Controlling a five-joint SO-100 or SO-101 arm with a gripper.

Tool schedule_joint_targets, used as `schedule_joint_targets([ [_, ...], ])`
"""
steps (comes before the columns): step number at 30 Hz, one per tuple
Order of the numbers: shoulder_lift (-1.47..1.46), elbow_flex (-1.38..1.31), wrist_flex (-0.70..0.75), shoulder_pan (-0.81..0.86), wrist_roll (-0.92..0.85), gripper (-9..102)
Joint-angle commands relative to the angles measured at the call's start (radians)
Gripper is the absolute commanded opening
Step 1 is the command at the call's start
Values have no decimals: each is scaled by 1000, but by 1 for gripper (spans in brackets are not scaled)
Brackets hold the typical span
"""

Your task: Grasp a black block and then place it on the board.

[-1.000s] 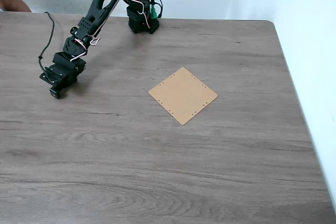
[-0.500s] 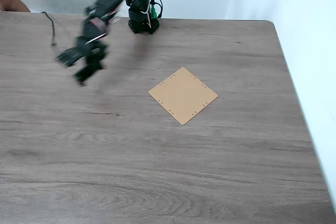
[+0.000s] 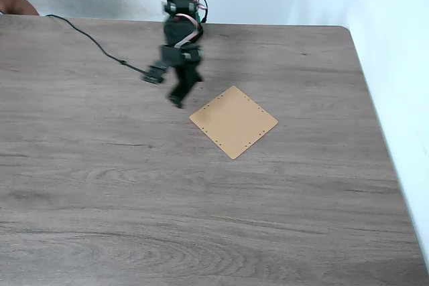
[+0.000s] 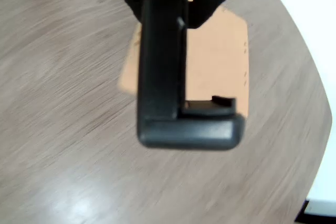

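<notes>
The black two-finger hand (image 3: 176,100) is seen in the fixed view raised above the grey-brown wood-grain table (image 3: 134,192), just up and left of the thin square tan board with small edge holes (image 3: 233,122). The board lies flat as a diamond, bare, one corner pointing toward the hand. In the wrist view the hand (image 4: 207,111) is shown from behind; a small dark piece with a raised end (image 4: 210,106) is seen at the tip against the long finger, and it is judged to be the small black plastic block, clamped. Whether the jaws are fully closed on it cannot be told from the blur. The board (image 4: 215,61) lies directly beyond the tip there, so the coming move is judged to be a short carry down and right in the fixed view, then release. The block's long axis cannot be read.
</notes>
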Motion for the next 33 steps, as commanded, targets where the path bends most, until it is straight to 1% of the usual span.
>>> schedule_joint_targets([
  [1,-17,-64,-2,-104,34,0],
  [7,-172,-120,-25,-215,104,0],
  [10,-224,-155,-29,-238,140,0],
  [23,-354,-201,-112,-250,156,0],
  [33,-394,-152,-193,-235,146,1],
])
